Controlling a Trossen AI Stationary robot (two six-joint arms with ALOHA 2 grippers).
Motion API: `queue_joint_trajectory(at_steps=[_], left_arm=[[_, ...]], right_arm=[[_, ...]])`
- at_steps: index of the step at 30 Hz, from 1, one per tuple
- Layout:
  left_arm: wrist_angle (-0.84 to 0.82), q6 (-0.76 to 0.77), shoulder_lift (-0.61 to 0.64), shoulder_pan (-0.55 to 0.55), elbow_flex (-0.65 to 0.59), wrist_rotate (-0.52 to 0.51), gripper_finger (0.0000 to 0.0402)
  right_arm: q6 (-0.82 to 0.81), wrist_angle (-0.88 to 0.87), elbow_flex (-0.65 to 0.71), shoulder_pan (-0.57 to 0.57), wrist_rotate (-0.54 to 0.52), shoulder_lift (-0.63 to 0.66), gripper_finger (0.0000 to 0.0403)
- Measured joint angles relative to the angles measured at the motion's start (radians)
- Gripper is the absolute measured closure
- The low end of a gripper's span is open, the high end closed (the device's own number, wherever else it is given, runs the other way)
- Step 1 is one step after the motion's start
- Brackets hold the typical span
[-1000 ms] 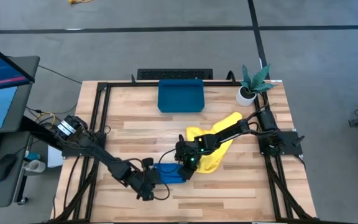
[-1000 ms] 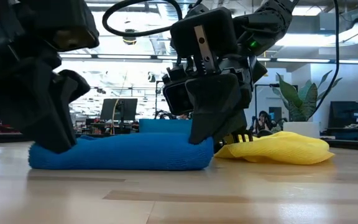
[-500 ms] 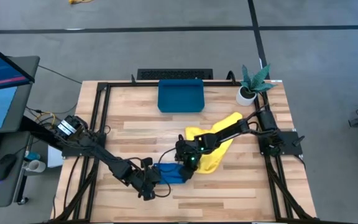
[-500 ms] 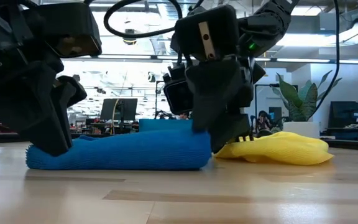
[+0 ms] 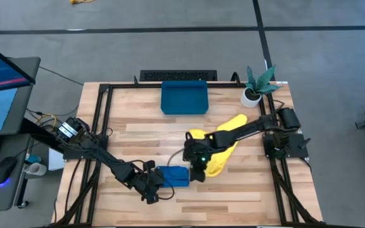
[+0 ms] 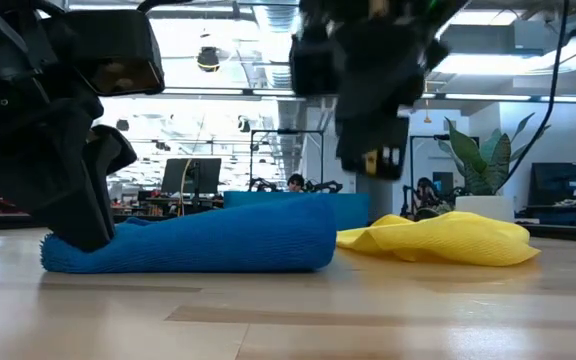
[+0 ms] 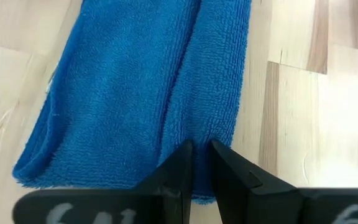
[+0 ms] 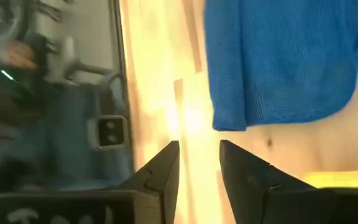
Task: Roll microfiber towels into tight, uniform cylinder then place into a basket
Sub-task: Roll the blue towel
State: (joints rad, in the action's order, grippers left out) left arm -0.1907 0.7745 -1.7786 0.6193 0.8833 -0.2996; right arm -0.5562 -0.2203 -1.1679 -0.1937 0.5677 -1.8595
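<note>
The blue towel [image 5: 173, 175] lies on the table as a flat, loosely rolled band; it also shows in the low view [image 6: 198, 240]. My left gripper [image 5: 158, 180] is shut on its left end. My right gripper [image 5: 196, 170] hangs open and empty above the towel's right end, clear of it in the low view [image 6: 373, 160]. The yellow towel [image 5: 219, 149] lies crumpled on the table under the right arm. The dark-blue tray [image 5: 184, 97] stands at the table's far edge. My left gripper pinches a ridge of the blue towel at its left end [image 7: 199, 134] between its two fingers [image 7: 180, 171]. The fingers slant down from the table's left [image 6: 83, 225] and point along the band. The towel lies flat on the table, slack.
A white pot with a green plant [image 5: 256, 87] stands at the far right corner. A black frame [image 5: 103, 126] runs along the table's sides. Bare wood lies between the towels and the tray, and along the near edge.
My right gripper has let go of the blue towel's right end, risen clear of it and gone a little toward the table's right edge. The towel's right end stays on the table and stands a little fuller than before.
</note>
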Motion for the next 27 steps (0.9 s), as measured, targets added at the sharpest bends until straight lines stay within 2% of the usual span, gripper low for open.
queue_joint_trajectory(at_steps=[8,11,15,19,23,27], left_arm=[[0.009,0.101,-0.001,-0.011,0.000,0.002,0.0359],[0.013,0.119,-0.001,-0.017,-0.001,0.004,0.0359],[0.015,0.155,-0.001,-0.030,-0.001,0.020,0.0359],[0.020,0.163,-0.001,-0.038,-0.001,0.034,0.0359],[0.025,0.160,-0.002,-0.042,0.000,0.049,0.0359],[0.025,0.158,-0.002,-0.042,0.000,0.050,0.0359]], right_arm=[[0.387,-0.004,-0.002,-0.129,-0.367,0.066,0.0269],[0.529,-0.004,-0.002,-0.167,-0.466,0.066,0.0270],[0.678,-0.004,-0.001,-0.200,-0.518,0.051,0.0269],[0.768,0.016,-0.002,-0.212,-0.525,0.024,0.0268],[0.802,0.042,-0.006,-0.210,-0.540,-0.006,0.0265],[0.804,0.072,-0.006,-0.206,-0.570,-0.040,0.0244]])
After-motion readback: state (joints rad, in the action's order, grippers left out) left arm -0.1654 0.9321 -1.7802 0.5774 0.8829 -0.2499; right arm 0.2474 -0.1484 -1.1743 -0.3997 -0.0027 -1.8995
